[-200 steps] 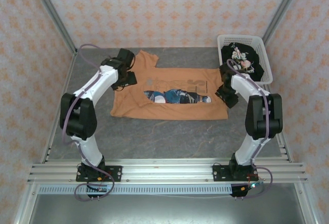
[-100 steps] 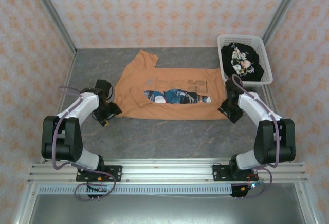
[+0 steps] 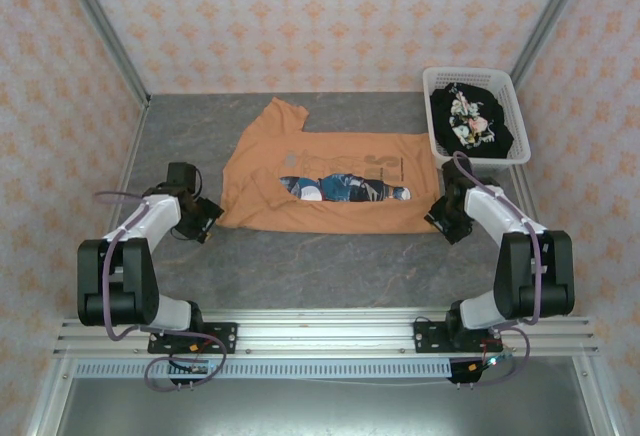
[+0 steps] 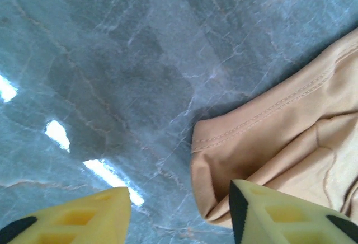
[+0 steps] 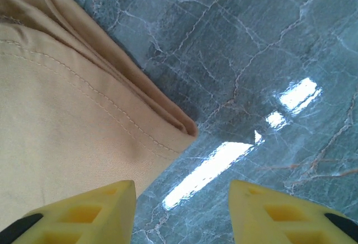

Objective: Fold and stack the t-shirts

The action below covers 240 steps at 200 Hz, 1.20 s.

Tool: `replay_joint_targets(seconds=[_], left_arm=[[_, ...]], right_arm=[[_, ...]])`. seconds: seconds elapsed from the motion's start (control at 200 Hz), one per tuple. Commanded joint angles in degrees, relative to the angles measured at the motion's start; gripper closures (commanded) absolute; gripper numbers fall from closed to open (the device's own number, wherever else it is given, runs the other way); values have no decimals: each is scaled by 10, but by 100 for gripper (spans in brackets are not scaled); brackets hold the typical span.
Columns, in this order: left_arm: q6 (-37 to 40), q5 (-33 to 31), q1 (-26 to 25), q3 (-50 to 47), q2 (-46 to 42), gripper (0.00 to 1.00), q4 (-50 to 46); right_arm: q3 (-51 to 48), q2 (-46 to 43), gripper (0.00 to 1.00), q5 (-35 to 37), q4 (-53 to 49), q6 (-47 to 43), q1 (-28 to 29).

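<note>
Both arms sit low at the near corners of the orange-tan t-shirt (image 3: 330, 171), which is spread flat mid-frame on the grey marble table (image 3: 320, 266). The left gripper (image 4: 179, 213) has its yellow jaws apart with the shirt's corner lying between them, nothing pinched. Same deal for the right gripper (image 5: 182, 207), jaws apart at the other corner. Far upper right, the black floral t-shirt (image 3: 472, 121) sits bundled in the white basket (image 3: 432, 81).

Nothing legible here: the orange shirt's (image 3: 300, 156) chest print (image 3: 345, 188), mid-frame, is too small to read.
</note>
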Motion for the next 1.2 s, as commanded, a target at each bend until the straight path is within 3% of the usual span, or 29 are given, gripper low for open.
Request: replay_joint_targets(seconds=[0.0, 0.2, 0.36, 0.605, 0.756, 0.961, 1.036, 1.196], left_arm=[[-48, 14, 6, -8, 14, 55, 52], [-53, 20, 6, -10, 38, 69, 58], [-44, -2, 7, -2, 51, 71, 19], [-53, 5, 7, -2, 69, 70, 44], [-54, 4, 7, 2, 76, 73, 49], [-45, -17, 6, 20, 82, 100, 30], [-35, -39, 6, 32, 76, 100, 5], [-4, -95, 8, 61, 67, 100, -79]], right_arm=[[-7, 11, 54, 3, 9, 1, -3], [-9, 23, 55, 10, 12, 2, -3], [-5, 33, 55, 22, 11, 6, -3], [0, 58, 57, 16, 30, 9, -3], [5, 77, 65, 18, 43, 10, -3], [11, 87, 88, 39, 53, 5, -3], [14, 90, 100, 48, 50, 2, -3], [11, 80, 100, 51, 31, 6, -3]])
